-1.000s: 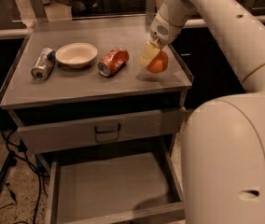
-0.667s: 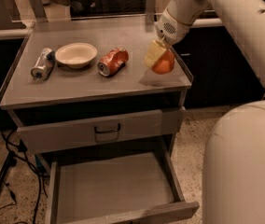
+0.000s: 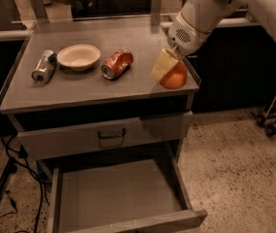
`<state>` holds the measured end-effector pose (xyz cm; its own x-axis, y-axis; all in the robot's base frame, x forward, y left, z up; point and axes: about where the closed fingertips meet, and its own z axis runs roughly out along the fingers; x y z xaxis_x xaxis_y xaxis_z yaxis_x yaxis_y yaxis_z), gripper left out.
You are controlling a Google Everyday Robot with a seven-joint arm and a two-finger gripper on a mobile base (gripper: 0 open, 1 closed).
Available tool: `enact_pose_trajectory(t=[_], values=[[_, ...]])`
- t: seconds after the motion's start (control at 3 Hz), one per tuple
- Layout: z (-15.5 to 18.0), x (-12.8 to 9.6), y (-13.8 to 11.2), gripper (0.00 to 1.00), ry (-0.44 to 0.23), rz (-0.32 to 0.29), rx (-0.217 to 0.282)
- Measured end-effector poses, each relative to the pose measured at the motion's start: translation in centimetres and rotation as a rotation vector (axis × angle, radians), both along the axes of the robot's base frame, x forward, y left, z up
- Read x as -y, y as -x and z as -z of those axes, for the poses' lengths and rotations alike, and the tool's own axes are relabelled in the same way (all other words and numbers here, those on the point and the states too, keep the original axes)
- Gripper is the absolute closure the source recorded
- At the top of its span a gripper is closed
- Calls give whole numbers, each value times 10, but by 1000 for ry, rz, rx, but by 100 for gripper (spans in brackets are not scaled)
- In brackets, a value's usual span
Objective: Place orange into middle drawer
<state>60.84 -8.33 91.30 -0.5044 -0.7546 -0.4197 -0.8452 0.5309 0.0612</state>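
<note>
One middle drawer (image 3: 118, 198) pulled out over speckled floor (image 3: 235, 154). Above, grey cabinet top (image 3: 89, 89): gripper (image 3: 169, 71) clenched on orange (image 3: 174, 77) at right edge; crushed can (image 3: 117, 63), bowl (image 3: 78, 57), silver can (image 3: 44, 67) further left.

On the grey table (image 3: 79, 89) a silver can (image 3: 43, 67) lies on its side at the left. Just beside it sits a shallow cream bowl (image 3: 78, 57), upright. To the bowl's right, a little apart, lies a crushed orange-red soda can (image 3: 117, 63). Under the tabletop is a closed drawer front (image 3: 60, 137) with a dark bar handle (image 3: 111, 136). Dark cables (image 3: 2, 188) trail over the speckled floor (image 3: 235, 164) at left; cart wheels (image 3: 269, 125) stand at right. The gripper (image 3: 169, 72) hangs over the table's front right corner, clasping the orange (image 3: 174, 77).
</note>
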Motion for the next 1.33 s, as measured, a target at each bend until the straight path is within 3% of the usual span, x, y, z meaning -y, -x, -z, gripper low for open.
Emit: enact_pose_trajectory(t=[0.67, 1.33], values=[[6, -2, 3, 100, 7, -6, -11], [27, -15, 52, 100, 12, -12, -57]])
